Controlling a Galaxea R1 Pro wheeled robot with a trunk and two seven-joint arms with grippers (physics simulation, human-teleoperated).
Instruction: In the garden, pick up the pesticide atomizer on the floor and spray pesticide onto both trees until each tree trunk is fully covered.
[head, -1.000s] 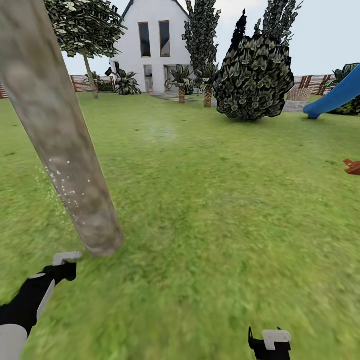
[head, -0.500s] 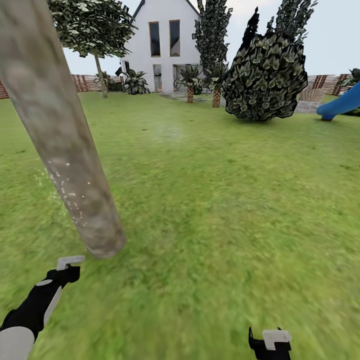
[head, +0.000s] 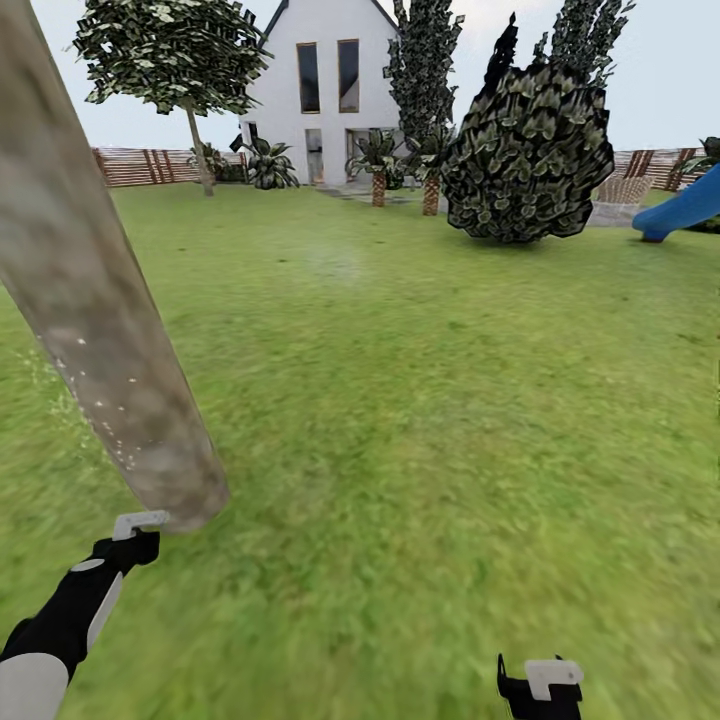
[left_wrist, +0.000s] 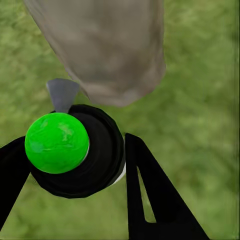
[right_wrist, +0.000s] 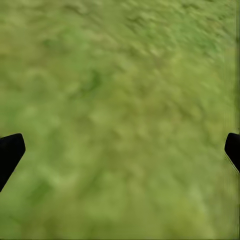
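A thick mottled grey-brown tree trunk (head: 95, 300) leans across the left of the head view, with pale specks on its lower left side. My left gripper (head: 128, 545) is shut on the pesticide atomizer (left_wrist: 75, 155), a dark cylinder that here carries a green dot on top. Its black cap (head: 140, 521) sits just below the trunk's base (left_wrist: 115, 55), and the grey nozzle points at the base from close by. My right gripper (right_wrist: 120, 150) hangs open over bare grass, its dark fingertips (right_wrist: 10, 152) far apart; it also shows low at the right (head: 540, 690).
Lawn stretches ahead. A large dark shrub (head: 525, 150) stands at the back right, and a blue slide (head: 685, 205) at the far right. A white house (head: 320, 90), small palms (head: 378, 165), a thin-stemmed tree (head: 170, 60) and a fence (head: 140, 165) lie far behind.
The camera has moved: the background slid right at first, and the trunk now sits further left in the picture. My left gripper still holds the atomizer by the trunk's base.
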